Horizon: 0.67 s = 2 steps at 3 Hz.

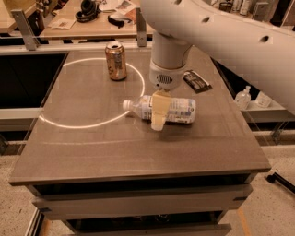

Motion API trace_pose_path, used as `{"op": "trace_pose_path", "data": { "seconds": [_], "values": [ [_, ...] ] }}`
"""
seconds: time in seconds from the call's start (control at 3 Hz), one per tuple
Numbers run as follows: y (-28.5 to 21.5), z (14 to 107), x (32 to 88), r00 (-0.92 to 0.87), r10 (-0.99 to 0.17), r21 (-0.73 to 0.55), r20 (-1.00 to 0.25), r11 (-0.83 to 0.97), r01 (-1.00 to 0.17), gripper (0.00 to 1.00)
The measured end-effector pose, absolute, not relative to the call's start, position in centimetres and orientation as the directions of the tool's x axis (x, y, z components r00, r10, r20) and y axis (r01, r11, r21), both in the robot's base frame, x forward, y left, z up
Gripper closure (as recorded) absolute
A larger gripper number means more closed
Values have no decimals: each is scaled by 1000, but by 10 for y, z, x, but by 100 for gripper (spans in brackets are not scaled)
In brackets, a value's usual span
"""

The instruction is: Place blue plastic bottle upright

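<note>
The clear plastic water bottle (180,109), white-capped with a pale blue label, lies on its side mid-way across the brown bench (138,156). The pincer (157,116) sits at its midsection; it does not grip yet. We judge the bottle light, smooth and crushable, so we close on the labelled body with moderate force.

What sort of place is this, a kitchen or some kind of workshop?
Probably a robotics lab or test office. The arm's end effector is down at a blue plastic bottle lying on a plain table with a soda can, and a workbench behind holds headphones and papers.
</note>
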State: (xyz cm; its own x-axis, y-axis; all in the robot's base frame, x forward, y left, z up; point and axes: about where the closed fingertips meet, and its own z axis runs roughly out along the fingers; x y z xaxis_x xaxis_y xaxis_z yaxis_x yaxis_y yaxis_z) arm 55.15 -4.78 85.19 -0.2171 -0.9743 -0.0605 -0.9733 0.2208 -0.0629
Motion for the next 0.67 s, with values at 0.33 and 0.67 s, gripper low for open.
{"op": "trace_pose_path", "data": {
  "seconds": [0.33,0.67],
  "values": [
    [-41,848,551,-216,-976,-56,-41,218,-974,41],
    [-41,848,550,-212,-976,-50,-38,214,-976,65]
  ]
}}
